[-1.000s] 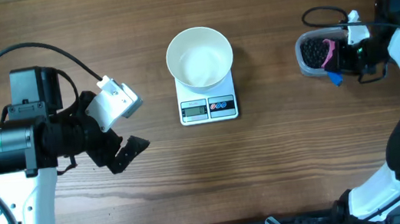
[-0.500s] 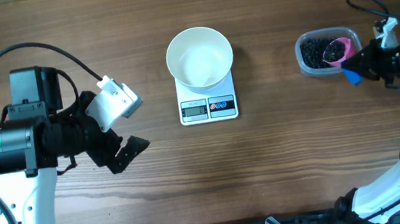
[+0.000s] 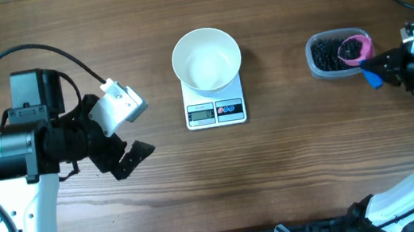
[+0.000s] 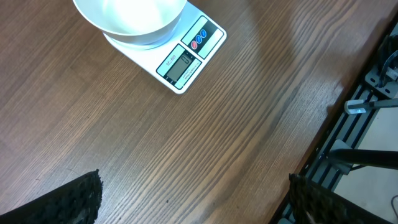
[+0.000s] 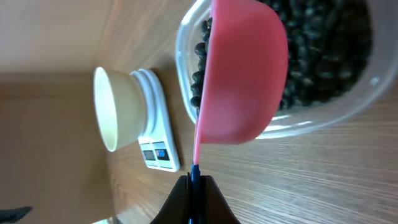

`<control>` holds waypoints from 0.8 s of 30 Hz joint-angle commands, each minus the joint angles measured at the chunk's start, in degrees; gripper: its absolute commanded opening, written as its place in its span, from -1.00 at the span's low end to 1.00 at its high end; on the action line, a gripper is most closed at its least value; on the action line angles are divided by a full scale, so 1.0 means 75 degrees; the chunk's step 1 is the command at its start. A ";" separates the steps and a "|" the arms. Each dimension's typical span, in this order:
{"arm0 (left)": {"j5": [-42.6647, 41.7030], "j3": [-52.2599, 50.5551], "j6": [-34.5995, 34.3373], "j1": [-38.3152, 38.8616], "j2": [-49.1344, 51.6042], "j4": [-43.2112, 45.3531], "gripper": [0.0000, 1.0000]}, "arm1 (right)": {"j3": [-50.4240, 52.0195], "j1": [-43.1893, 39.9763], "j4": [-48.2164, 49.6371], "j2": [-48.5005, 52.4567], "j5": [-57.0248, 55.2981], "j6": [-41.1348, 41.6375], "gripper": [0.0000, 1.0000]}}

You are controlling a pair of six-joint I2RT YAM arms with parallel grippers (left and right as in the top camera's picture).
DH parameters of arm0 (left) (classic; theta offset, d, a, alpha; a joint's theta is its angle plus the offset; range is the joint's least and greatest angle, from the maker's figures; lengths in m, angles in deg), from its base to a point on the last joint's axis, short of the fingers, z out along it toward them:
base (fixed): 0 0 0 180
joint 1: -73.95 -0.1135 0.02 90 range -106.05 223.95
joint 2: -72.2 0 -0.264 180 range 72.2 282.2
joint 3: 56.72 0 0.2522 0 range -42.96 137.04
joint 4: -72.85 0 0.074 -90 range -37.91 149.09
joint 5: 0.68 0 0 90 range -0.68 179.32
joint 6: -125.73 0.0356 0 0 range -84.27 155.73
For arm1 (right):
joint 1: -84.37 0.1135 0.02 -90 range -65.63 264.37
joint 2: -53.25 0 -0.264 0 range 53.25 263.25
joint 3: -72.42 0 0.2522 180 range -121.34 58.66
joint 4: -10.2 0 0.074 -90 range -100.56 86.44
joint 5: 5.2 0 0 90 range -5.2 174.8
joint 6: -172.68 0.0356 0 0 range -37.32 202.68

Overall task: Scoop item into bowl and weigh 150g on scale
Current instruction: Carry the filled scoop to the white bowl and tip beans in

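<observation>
The right fingers (image 3: 380, 72) are pinched tight on the blue handle of the pink scoop (image 3: 354, 49). They hold its cup over the right end of the clear tub (image 3: 318, 67), where the black beans (image 3: 328, 53) lie heaped. That suits drawing a load, and it already carries some beans. The white bowl (image 3: 206, 58) sits empty on the scale (image 3: 216, 112) mid-way along the wooden surface (image 3: 318, 165), so each added scoop should register. The left fingers (image 3: 131, 158) hang spread wide, holding nothing, well apart to the left.

The bowl (image 3: 206, 58) stands on the scale (image 3: 216, 111). Well to its right, a tub (image 3: 312, 60) holds beans (image 3: 327, 54), a scoop (image 3: 354, 48) over them.
</observation>
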 commanded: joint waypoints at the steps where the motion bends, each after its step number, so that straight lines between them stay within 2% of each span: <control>1: -0.0201 -0.0050 0.0149 -0.0041 0.0035 -0.0003 1.00 | 0.0020 -0.0026 -0.0160 0.0143 0.1122 -0.0224 -0.92; 7: -0.0201 -0.0050 0.0149 -0.0041 0.0038 -0.0003 1.00 | 0.0017 0.0303 -0.0659 0.0105 0.1807 -0.0277 -0.91; 14: -0.0201 -0.0050 0.0149 -0.0041 0.0035 -0.0003 1.00 | 0.0012 0.2034 -0.0513 -0.0128 0.2471 0.0058 -0.91; 17: -0.0201 -0.0050 0.0149 -0.0041 0.0038 -0.0003 1.00 | 0.0009 0.2783 -0.0128 -0.0181 0.2605 0.0536 -0.91; 24: -0.0201 -0.0050 0.0152 -0.0041 0.0038 -0.0003 1.00 | 0.0003 0.4648 0.2049 -0.0449 0.2605 0.2538 -0.91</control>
